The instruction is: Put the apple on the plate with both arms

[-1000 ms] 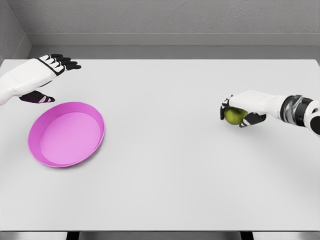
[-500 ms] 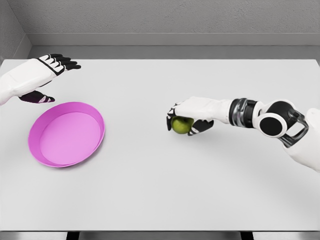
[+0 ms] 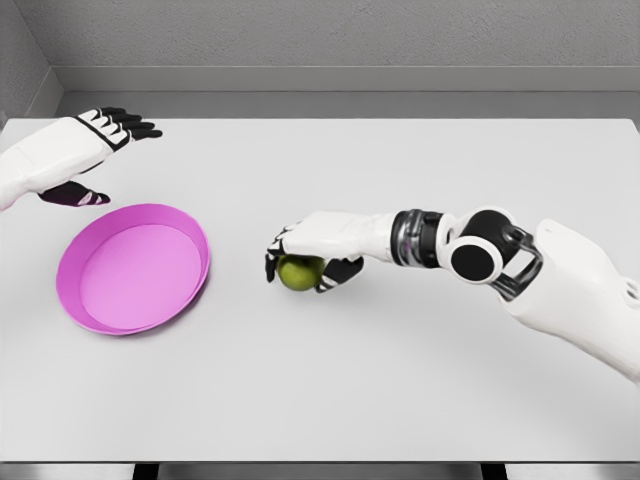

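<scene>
Right robot hand [image 3: 305, 257] gripped the green apple [image 3: 297, 272] from above, low over the worktop [image 3: 400, 380] near the pink plate [image 3: 133, 267]; left robot hand [image 3: 85, 150] hovered open behind the plate.

A wide white table [image 3: 380, 380] is filling most of the view, running from the near edge to the grey far wall. A pink plate [image 3: 133, 267] is lying flat on its left part, shallow rim up, well apart from the table's right side.
</scene>
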`<action>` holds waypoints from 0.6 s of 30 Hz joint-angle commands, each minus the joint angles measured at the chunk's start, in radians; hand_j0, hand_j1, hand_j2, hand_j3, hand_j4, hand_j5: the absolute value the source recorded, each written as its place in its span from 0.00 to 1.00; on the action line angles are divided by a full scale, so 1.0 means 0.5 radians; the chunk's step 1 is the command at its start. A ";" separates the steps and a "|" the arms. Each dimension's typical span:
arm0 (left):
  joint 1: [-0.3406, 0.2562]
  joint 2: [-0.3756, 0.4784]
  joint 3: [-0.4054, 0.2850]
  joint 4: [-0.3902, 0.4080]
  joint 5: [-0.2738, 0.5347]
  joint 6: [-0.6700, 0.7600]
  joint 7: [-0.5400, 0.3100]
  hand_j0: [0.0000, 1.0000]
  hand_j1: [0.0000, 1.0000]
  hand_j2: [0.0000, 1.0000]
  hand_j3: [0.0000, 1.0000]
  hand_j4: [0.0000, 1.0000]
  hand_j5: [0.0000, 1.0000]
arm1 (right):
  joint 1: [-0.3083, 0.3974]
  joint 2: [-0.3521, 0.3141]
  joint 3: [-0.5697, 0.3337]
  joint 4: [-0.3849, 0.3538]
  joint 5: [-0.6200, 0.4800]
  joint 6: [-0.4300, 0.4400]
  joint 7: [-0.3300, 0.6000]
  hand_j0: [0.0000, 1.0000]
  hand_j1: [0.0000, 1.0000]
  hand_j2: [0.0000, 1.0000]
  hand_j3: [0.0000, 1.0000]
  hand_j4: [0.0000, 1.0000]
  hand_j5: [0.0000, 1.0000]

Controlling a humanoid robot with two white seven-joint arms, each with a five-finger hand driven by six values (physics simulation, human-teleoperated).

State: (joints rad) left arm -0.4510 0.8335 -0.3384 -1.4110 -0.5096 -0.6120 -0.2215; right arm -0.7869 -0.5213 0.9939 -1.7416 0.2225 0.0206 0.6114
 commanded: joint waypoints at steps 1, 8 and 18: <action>0.000 0.002 -0.001 -0.001 0.013 0.002 0.001 1.00 1.00 1.00 1.00 1.00 1.00 | 0.000 0.003 0.009 -0.002 -0.003 0.045 -0.001 1.00 1.00 1.00 1.00 1.00 1.00; 0.000 0.002 0.002 -0.004 0.013 0.002 0.001 1.00 1.00 1.00 1.00 1.00 1.00 | 0.000 -0.031 -0.006 -0.017 -0.003 0.045 -0.001 1.00 1.00 1.00 1.00 1.00 1.00; 0.000 0.014 -0.069 -0.267 -0.042 0.002 -0.008 1.00 1.00 1.00 1.00 1.00 1.00 | 0.156 -0.936 -0.760 0.010 -0.016 -0.081 -0.001 1.00 1.00 1.00 1.00 1.00 1.00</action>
State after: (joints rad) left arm -0.4525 0.8400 -0.3548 -1.4945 -0.5311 -0.6119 -0.2278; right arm -0.6858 -0.9201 0.6890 -1.7430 0.2181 -0.0122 0.6114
